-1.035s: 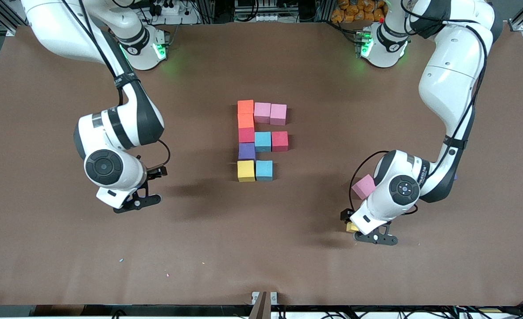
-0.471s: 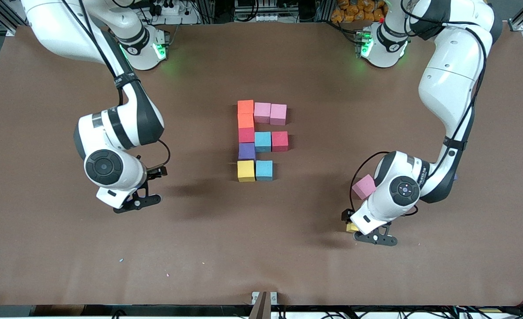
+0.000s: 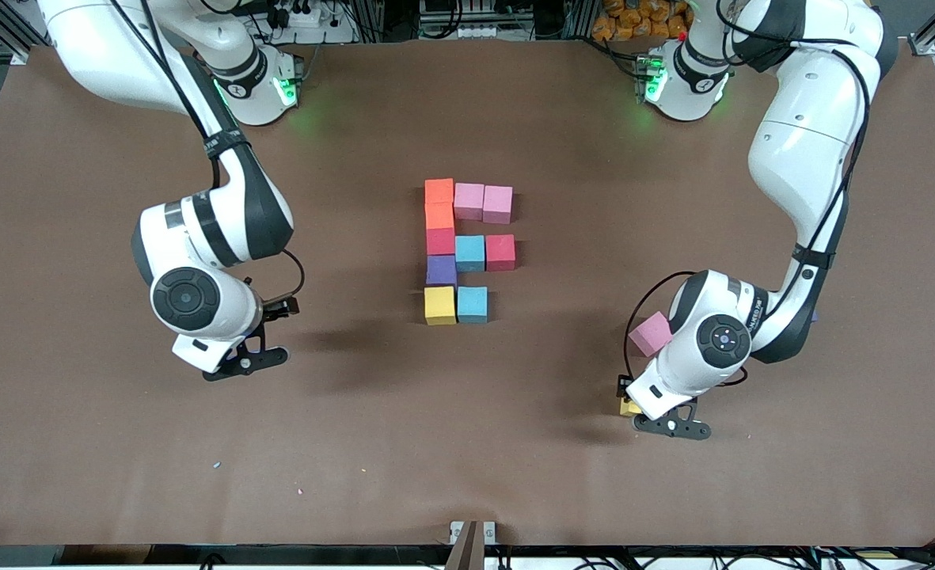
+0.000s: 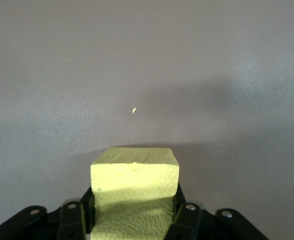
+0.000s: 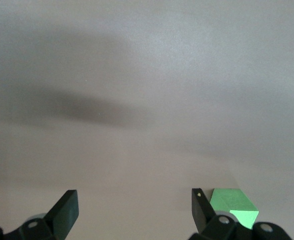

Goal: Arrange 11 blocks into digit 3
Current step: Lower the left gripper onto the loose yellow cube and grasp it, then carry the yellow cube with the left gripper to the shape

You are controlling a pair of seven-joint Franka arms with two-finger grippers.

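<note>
Several blocks form a touching figure (image 3: 467, 249) mid-table. A column of orange (image 3: 438, 191), orange, red, purple (image 3: 441, 270) and yellow (image 3: 439, 305) runs along the right arm's end of it. Two pink blocks (image 3: 483, 203), a light blue and a red block (image 3: 500, 252), and one light blue block (image 3: 472, 304) branch off it. My left gripper (image 3: 625, 394) (image 4: 135, 212) is closing on another yellow block (image 3: 628, 408) (image 4: 135, 175), low over the table toward the left arm's end. My right gripper (image 3: 275, 310) (image 5: 133, 207) hangs open and holds nothing.
A loose pink block (image 3: 650, 333) lies beside the left arm's wrist. A green cube (image 5: 234, 206) sits on the table just outside one finger of the right gripper. The brown table (image 3: 467, 443) is bare toward the front camera, apart from a few crumbs.
The left gripper's fingers are closing onto the yellow block. The right arm has not moved.
</note>
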